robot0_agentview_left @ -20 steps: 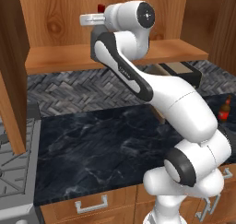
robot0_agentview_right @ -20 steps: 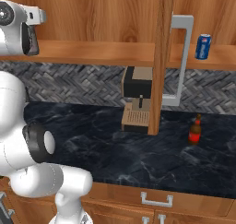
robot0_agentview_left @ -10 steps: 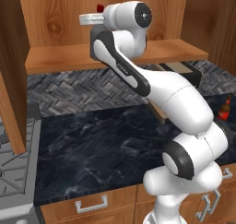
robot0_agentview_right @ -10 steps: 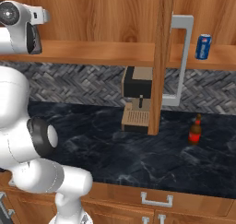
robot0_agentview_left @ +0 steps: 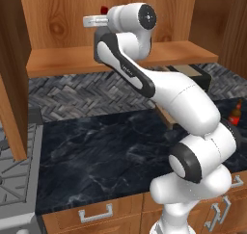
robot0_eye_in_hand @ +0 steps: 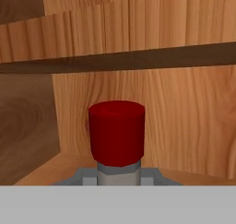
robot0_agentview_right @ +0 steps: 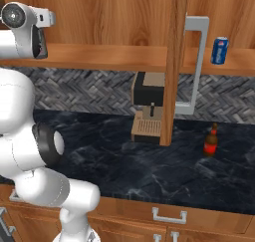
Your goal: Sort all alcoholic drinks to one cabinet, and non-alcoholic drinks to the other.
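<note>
- Left base view: the arm reaches up into the open left cabinet [robot0_agentview_left: 62, 59]; just the red cap [robot0_agentview_left: 103, 9] of the liquor bottle peeks out behind the wrist.
- Right base view: soda can [robot0_agentview_right: 219, 50] is on the right cabinet shelf [robot0_agentview_right: 234, 66], beer bottle [robot0_agentview_right: 211, 141] on the counter [robot0_agentview_right: 99, 151] beside the coffee machine [robot0_agentview_right: 148, 106].
- Hand view: the cap sits right up close, fingers pressed in tight; can't confirm they're pinching the bottle.

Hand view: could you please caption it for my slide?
Red cap of the liquor bottle seen close up inside the wooden cabinet.
</note>
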Available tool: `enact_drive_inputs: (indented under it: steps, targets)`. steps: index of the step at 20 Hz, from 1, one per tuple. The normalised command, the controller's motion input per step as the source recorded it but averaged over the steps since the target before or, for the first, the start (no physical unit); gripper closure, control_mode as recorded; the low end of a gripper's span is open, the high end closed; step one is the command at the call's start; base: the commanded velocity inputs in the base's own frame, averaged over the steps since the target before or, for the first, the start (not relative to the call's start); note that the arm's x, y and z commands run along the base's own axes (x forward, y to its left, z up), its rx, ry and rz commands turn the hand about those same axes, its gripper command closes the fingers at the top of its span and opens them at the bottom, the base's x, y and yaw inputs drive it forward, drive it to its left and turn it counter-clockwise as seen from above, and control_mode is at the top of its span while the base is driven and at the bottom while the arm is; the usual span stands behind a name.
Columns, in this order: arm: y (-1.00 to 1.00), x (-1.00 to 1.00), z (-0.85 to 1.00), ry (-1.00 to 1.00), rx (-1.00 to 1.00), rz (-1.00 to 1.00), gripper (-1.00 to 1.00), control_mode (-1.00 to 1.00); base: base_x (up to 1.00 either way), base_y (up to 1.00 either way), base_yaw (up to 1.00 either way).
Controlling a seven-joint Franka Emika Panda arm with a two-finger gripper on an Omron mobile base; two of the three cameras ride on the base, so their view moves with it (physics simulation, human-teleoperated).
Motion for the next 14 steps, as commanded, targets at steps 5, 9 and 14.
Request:
enact_drive_inputs:
  steps: [5,9,14]
  targets:
    - [0.0,0.19,-0.13,0.0,0.0,0.0,1.0,-1.0,0.0,0.0,0.0]
    - [0.01,0.22,-0.01,0.0,0.0,0.0,1.0,-1.0,0.0,0.0,0.0]
    - [0.08,0.27,0.0,0.0,0.0,0.0,1.0,-1.0,0.0,0.0,0.0]
